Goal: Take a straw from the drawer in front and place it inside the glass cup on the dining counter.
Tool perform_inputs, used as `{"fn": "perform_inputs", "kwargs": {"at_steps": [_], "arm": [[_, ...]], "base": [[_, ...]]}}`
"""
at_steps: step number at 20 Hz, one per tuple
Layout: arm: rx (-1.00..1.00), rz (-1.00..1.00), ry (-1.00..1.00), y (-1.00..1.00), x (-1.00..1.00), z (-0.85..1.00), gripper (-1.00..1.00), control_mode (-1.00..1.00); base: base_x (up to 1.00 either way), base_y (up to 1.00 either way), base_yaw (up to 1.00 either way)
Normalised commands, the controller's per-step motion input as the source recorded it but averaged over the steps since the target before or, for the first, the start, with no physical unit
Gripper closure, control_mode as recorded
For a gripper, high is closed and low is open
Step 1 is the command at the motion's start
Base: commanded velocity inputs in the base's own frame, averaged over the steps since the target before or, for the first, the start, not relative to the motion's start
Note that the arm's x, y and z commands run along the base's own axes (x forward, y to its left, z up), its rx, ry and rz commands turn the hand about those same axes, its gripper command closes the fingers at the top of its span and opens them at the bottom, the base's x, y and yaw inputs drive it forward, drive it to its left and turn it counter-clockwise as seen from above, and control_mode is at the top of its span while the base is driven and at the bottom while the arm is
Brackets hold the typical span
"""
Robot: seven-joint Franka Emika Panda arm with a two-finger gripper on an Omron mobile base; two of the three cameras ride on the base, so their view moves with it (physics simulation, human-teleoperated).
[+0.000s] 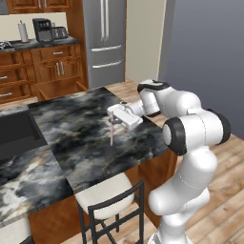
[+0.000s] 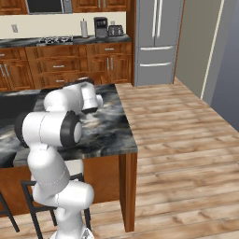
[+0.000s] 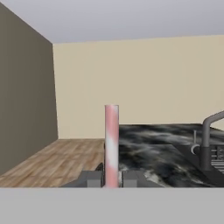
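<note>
Holding the straw [image 1: 111, 133] pinched between its closed fingers, the claw [image 1: 112, 120] hangs above the dining counter [image 1: 71, 128], out over the dark marble a little in from the counter's far right edge. In the left base view the straw runs nearly straight down from the claw, a thin pale line whose lower end comes close to the marble; whether it touches the slab cannot be told. In the hand view the same straw [image 3: 111, 146] rises upright between the two dark tips, pink and white, so its long axis lies across the claw's own pointing direction.

That is the relation the next move turns on: the straw is already near vertical, which suits dropping it end-first into an upright tumbler. The glass cup cannot be made out on the marble in these pictures, so which way it lies from the claw cannot be told. A sink tap [image 3: 208, 140] stands on the counter's other side, as seen from the hand. Judging from this, the fetching part looks done, and what remains is to bring the straw's lower end over the cup's mouth before letting go.
</note>
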Motion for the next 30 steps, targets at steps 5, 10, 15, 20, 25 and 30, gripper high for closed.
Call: {"fn": "perform_inputs", "kwargs": {"at_steps": [5,10,15,20,25,30], "arm": [[-0.02,0.0,0.0,0.0,0.01,-0.25,1.0,-1.0],[0.0,0.0,0.0,0.0,0.02,-0.17,1.0,-1.0],[0.0,0.0,0.0,0.0,0.01,-0.14,1.0,-1.0],[0.0,0.0,0.0,0.0,0.0,-0.15,1.0,-1.0],[0.0,0.0,0.0,0.0,0.01,-0.1,1.0,-1.0],[0.0,0.0,-0.04,0.0,0.13,-0.02,1.0,-1.0]], "base": [[0.0,0.0,0.0],[0.0,0.0,0.0],[0.0,0.0,0.0],[0.0,0.0,0.0],[0.0,0.0,0.0],[0.0,0.0,0.0]]}}
